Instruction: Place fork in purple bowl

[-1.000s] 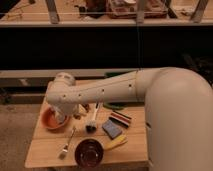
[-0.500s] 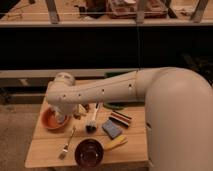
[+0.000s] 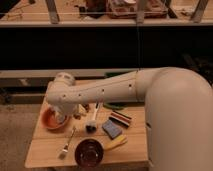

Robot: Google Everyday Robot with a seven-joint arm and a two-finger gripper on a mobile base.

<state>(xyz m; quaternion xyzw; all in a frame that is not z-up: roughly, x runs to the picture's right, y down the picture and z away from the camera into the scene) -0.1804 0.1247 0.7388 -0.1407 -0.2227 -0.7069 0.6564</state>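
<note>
The silvery fork (image 3: 67,142) lies on the wooden table (image 3: 45,150), tines toward the front left, just left of the purple bowl (image 3: 89,152). The purple bowl sits near the table's front edge, glossy inside, with nothing visible in it. My white arm reaches in from the right across the table. My gripper (image 3: 59,116) hangs below the wrist at the far left, over the orange-red bowl (image 3: 52,119), well behind the fork.
A white-handled, black-headed brush (image 3: 93,119) lies in the middle of the table. A blue block (image 3: 112,128), a dark striped packet (image 3: 121,118), a yellow item (image 3: 116,144) and a green item (image 3: 116,106) lie to the right. A dark shelf stands behind.
</note>
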